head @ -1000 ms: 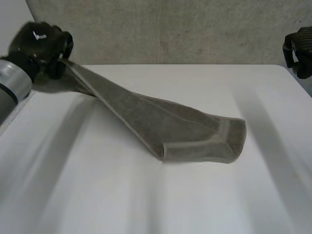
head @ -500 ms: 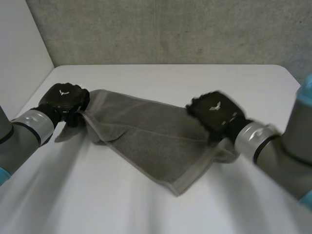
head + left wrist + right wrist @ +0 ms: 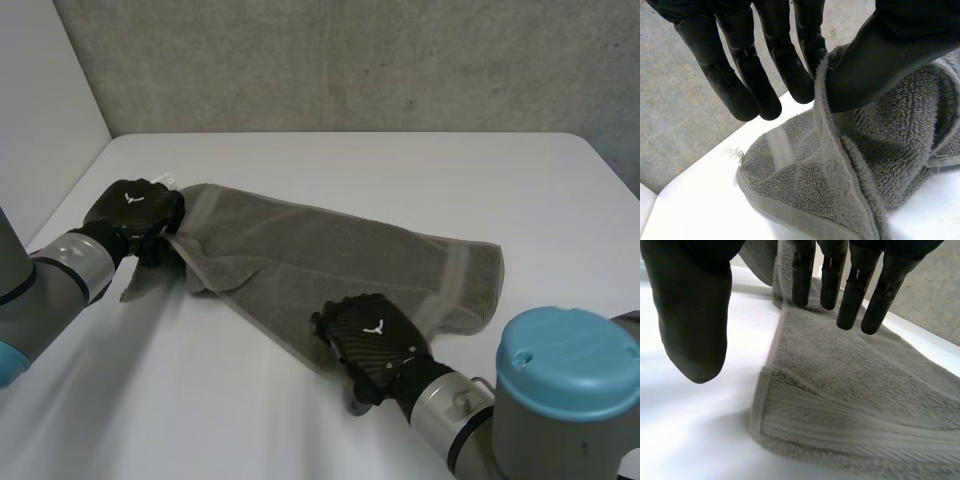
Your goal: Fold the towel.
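The right hand [image 3: 372, 340] has left the far right part of the towel [image 3: 300, 250], where it lay half a second ago, and now sits over the towel's near corner, the one that points toward the robot. Its move has uncovered the towel's right end and the woven band across it. The left hand [image 3: 135, 210] has hardly shifted and stays at the towel's left end. The towel itself lies slantwise on the white tabletop [image 3: 420, 165], much as it did then. Most of it is flat, but the left end is bunched and lapped over itself beside the left hand. In the left wrist view the thumb [image 3: 880, 55] presses the towel's hem against one of the fingers [image 3: 800, 75], so this hand has the cloth pinched. A small label [image 3: 731, 151] lies at the towel's edge below those fingers. In the right wrist view the right hand's fingers [image 3: 875, 290] are straight and held apart from the thumb [image 3: 695, 325]. The thick hemmed corner [image 3: 790, 410] lies beneath them, and nothing is gripped. Whether the fingertips touch the cloth I cannot tell. The change suggests that spreading is over and a grasp of this corner comes next, though no fold has been made. The bunched left end will probably need smoothing for the edges to meet.
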You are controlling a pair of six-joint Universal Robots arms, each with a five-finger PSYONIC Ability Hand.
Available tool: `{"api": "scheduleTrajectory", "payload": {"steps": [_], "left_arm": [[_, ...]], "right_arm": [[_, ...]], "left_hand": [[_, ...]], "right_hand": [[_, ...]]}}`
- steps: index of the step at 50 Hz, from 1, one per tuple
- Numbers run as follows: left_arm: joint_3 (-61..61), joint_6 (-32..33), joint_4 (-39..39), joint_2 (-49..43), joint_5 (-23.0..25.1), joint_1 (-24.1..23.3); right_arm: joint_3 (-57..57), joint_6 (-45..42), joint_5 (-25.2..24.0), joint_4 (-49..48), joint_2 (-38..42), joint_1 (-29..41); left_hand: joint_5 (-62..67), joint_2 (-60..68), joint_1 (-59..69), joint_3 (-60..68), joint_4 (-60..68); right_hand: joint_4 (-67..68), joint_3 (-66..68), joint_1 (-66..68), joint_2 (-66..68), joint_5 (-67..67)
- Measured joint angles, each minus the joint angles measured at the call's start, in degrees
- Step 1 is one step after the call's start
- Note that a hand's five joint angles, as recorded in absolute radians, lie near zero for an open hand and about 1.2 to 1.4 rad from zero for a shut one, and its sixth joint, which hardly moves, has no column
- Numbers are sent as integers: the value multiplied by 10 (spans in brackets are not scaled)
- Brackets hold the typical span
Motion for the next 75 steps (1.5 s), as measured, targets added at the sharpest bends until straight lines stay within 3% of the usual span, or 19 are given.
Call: {"api": "scheduleTrajectory", "payload": {"steps": [17,27,36,48,55,57,59,61,69,75], "left_arm": [[-1,0,0,-7,0,0],[-2,0,0,-9,-1,-1],[-6,-1,1,-9,-1,-1],[-6,-1,1,-11,-1,-1],[-6,-1,1,-12,-1,-2],[-6,-1,1,-12,-1,-2],[-6,-1,1,-12,-1,-1],[-6,-1,1,-12,-2,-2],[-6,-6,1,11,-4,-6],[-1,-31,5,97,-5,-9]], "right_arm": [[-23,-4,78,-75,77,39],[-24,-10,85,-103,97,37],[-25,-63,99,-123,103,37],[-32,-139,134,-117,108,31],[-36,-139,136,-99,108,28],[-36,-139,136,-94,107,27],[-38,-139,135,-88,106,25],[-41,-139,133,-82,103,23],[-76,-138,119,-26,46,-16],[-152,-153,75,61,-39,-98]], "left_hand": [[0,0,0,0,0],[0,0,0,0,0],[0,0,0,0,0],[0,0,0,0,0],[0,0,0,0,0],[0,0,0,0,0],[0,0,0,0,0],[0,0,0,0,0],[0,0,0,0,0],[0,0,0,0,0]], "right_hand": [[0,0,0,0,1],[5,2,2,2,26],[147,143,142,142,169],[210,205,205,205,228],[232,226,227,227,251],[288,282,284,285,308],[446,437,451,446,470],[504,497,500,494,528],[517,509,503,496,534],[517,509,504,496,534]]}}
